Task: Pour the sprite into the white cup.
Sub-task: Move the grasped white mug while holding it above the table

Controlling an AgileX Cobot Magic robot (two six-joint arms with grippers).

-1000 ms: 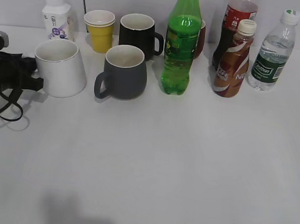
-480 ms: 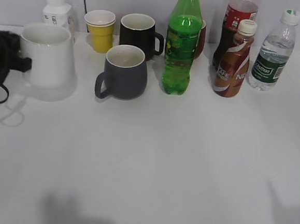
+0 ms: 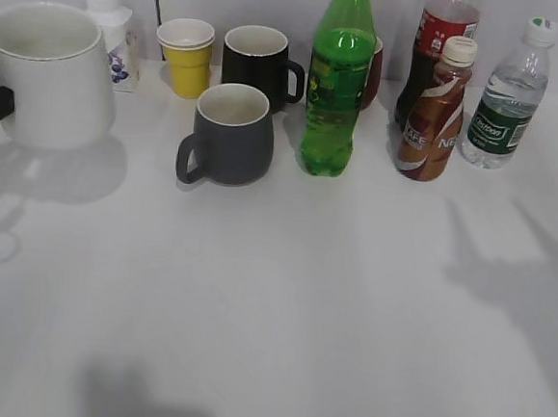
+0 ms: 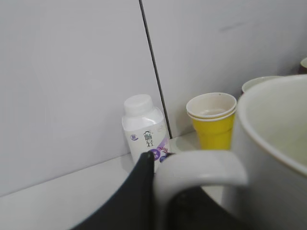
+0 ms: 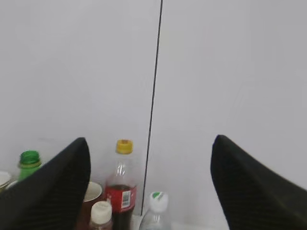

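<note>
Clamped on the handle of the white cup [image 4: 268, 153], the left gripper [image 4: 160, 191] showed dark fingers either side of the white loop in the left wrist view; the exterior view caught only a dark fingertip at the frame's left edge beside the cup [image 3: 50, 75], which hung lifted above its own shadow on the table [image 3: 300, 307]. Behind it, the left wrist view showed a small white bottle [image 4: 144, 127] and the yellow paper cup [image 4: 213, 120] against the wall. Spread wide apart, the right gripper [image 5: 148, 191] framed only wall and bottle tops in its wrist view: the green cap of the sprite [image 5: 29, 159] at far left, a yellow-capped red-labelled bottle [image 5: 122, 187] between the fingers. The exterior view did not show that gripper, only shadows at right. There the sprite [image 3: 338, 88] stood upright mid-row, just right of the grey mug [image 3: 229, 135], well apart from the held cup. Table in front of the row lay open.
</note>
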